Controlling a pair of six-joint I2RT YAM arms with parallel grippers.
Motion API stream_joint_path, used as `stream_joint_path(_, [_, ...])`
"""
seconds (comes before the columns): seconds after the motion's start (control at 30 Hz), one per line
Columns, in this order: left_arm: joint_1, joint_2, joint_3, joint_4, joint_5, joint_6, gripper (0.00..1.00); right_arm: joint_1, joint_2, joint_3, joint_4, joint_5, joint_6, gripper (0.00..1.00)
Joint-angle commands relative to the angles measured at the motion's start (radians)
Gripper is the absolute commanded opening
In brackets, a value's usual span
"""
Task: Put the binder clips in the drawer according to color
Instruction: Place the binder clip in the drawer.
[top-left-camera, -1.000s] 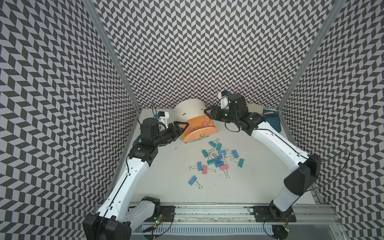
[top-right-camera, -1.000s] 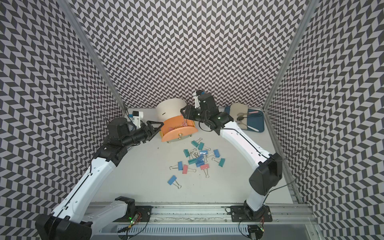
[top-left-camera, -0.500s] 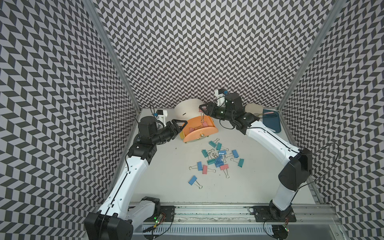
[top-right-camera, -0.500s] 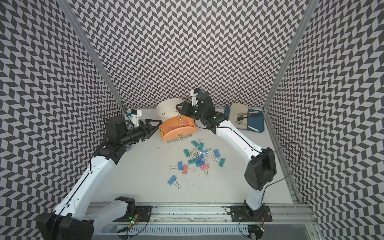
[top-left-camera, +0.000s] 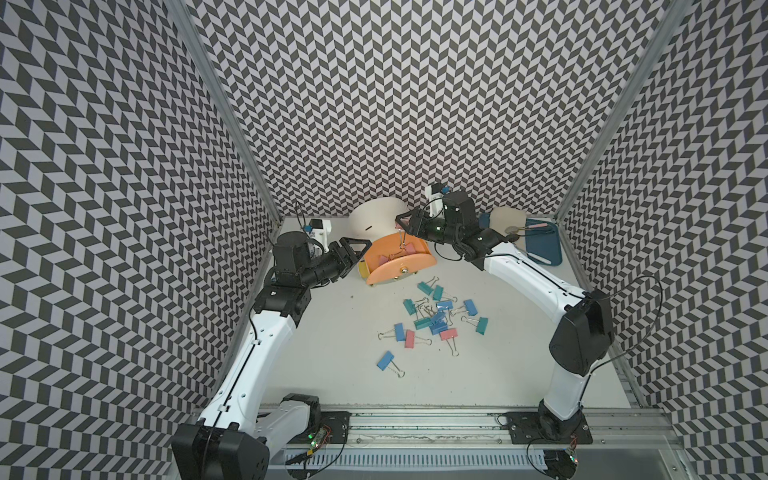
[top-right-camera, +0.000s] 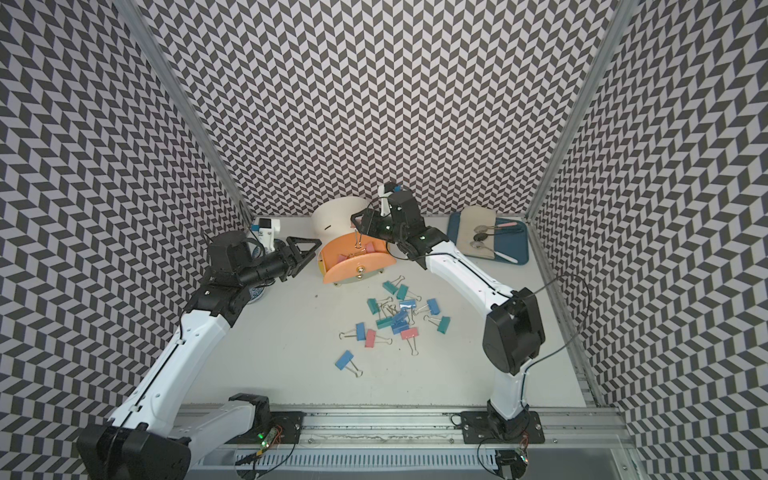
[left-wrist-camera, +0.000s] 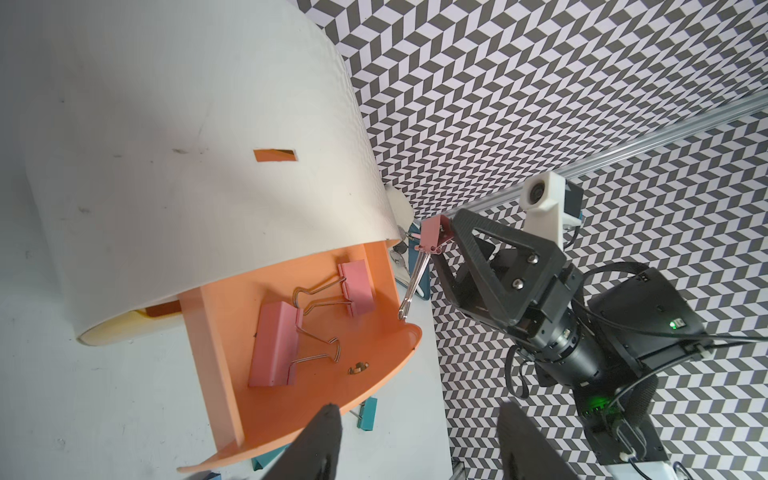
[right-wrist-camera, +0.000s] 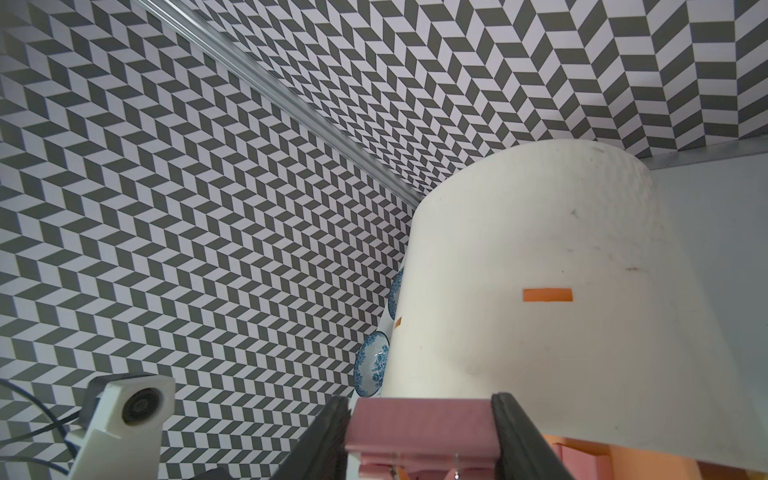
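Note:
The cream drawer cabinet (top-left-camera: 376, 216) stands at the back, with its salmon top drawer (top-left-camera: 401, 270) pulled out. Two pink binder clips (left-wrist-camera: 274, 345) (left-wrist-camera: 357, 286) lie inside it. My right gripper (top-left-camera: 401, 220) is shut on a pink binder clip (right-wrist-camera: 419, 424) and hangs over the open drawer, with the clip's wire handles dangling down. My left gripper (top-left-camera: 360, 252) is open beside the drawer's left side, touching nothing. Several blue, teal and pink binder clips (top-left-camera: 432, 316) lie in a loose pile on the table, and a lone blue one (top-left-camera: 385, 360) lies nearer the front.
A flat blue tray (top-right-camera: 513, 249) with spoons and a beige cloth (top-right-camera: 476, 230) sits at the back right. A blue-patterned bowl (right-wrist-camera: 372, 370) stands beyond the cabinet. Patterned walls enclose the table on three sides.
My right gripper has carried the pink clip leftward, over the open drawer. The left arm has barely shifted.

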Motion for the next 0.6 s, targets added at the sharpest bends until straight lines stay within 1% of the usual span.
stream_joint_path(0.0, [0.011, -0.002, -0.009, 0.03, 0.019, 0.016, 0.64, -0.001, 0.001, -0.025, 0.077, 0.001, -0.029, 0.52])
stream_joint_path(0.17, [0.016, 0.002, -0.01, 0.032, 0.022, 0.016, 0.64, -0.001, -0.005, -0.038, 0.084, -0.003, -0.049, 0.59])
stream_joint_path(0.4, [0.018, 0.003, -0.007, 0.031, 0.025, 0.016, 0.64, -0.002, -0.018, -0.035, 0.081, 0.011, -0.074, 0.73])
stream_joint_path(0.57, [0.019, -0.003, 0.0, 0.011, 0.018, 0.03, 0.64, -0.002, -0.035, -0.022, 0.056, 0.026, -0.099, 0.76])
